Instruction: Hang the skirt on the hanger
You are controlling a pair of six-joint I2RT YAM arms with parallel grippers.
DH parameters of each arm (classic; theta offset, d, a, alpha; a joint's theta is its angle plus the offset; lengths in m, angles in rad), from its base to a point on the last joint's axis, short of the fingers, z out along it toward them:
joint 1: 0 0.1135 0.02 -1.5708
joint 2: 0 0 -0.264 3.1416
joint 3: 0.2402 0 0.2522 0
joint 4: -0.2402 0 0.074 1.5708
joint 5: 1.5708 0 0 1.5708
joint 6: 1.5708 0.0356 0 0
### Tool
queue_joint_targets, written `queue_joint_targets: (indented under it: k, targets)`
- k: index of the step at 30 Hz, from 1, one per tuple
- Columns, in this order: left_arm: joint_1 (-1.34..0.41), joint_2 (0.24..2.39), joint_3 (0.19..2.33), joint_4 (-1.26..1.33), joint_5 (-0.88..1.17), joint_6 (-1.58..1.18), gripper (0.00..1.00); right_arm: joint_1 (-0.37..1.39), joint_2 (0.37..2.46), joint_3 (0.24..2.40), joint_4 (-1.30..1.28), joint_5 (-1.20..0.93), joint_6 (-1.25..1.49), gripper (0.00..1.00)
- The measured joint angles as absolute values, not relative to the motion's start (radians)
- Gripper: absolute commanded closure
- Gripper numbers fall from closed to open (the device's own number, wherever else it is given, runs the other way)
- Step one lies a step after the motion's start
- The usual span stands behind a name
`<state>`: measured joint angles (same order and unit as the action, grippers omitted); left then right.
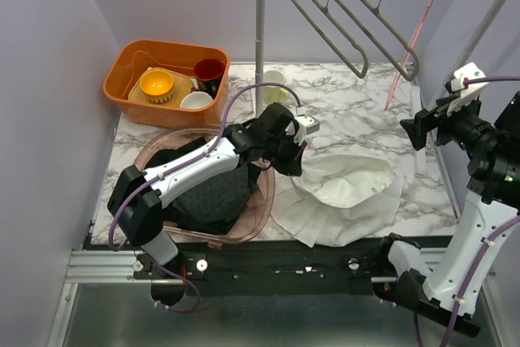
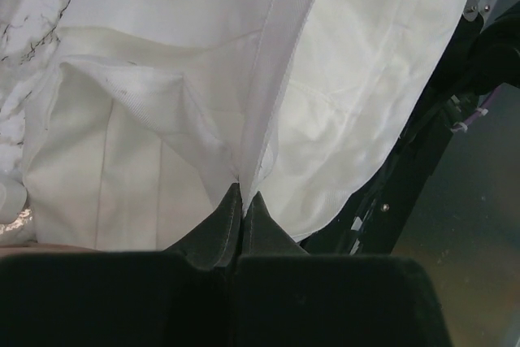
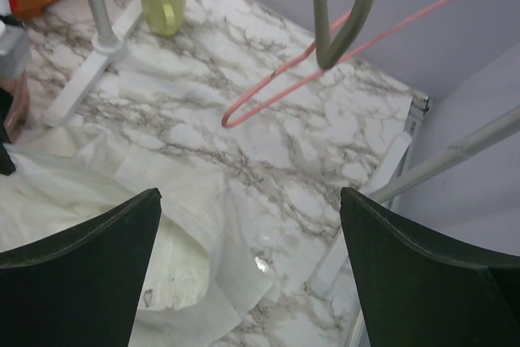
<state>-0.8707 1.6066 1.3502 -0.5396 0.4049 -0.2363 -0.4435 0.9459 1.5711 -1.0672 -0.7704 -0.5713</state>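
Landmark: the clothes rack (image 1: 260,38); every place below is told from it.
Orange bin (image 1: 154,111): left of the rack's post, with bowls and a cup inside.
Clear tub (image 1: 264,201): left of the post and nearer to the arms, with a dark cloth (image 1: 211,197) in it.
Left gripper (image 2: 242,197): just in front of the post, low over the table (image 1: 357,111). Its two fingers are pressed together on a fold of the white cloth.
Green cup (image 1: 274,85): right beside the foot of the post.
Skirt (image 1: 349,193): white, lying in a bunched heap on the table in front of the rack, under its bar. Its left edge is in the left gripper's pinch.
Long way of the skirt: it looks spread along the bar, left to right, but the heap is too crumpled to be sure.
Grey hangers (image 1: 333,26): two, hooked on the bar, well above the skirt.
Pink hanger (image 1: 414,38): thin, hanging near the rack's right end.
Right gripper (image 3: 250,201): by the rack's right end, up in the air, fingers spread wide with nothing between them.
What matters next: the skirt is below and to the left of the right gripper, and the hangers are up behind it. The left arm is nearer and already has the cloth.
Writing: none can be read.
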Motion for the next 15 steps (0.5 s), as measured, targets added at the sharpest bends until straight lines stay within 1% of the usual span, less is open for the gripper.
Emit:
queue_joint_targets:
  k: [6,10,15]
  targets:
    - [-0.871,1.596,1.35,-0.53,0.42,-0.237,1.0,-0.444,1.075,1.866,-1.085,-0.864,-0.489,0.08]
    - [-0.871,1.596,1.349,-0.524,0.425,-0.237,1.0,-0.423,1.174,2.015,-1.071,-0.899,-0.419,0.09]
    - [-0.871,1.596,1.349,-0.519,0.428,-0.237,1.0,-0.288,1.336,2.176,-1.049,-0.852,-0.347,0.1]
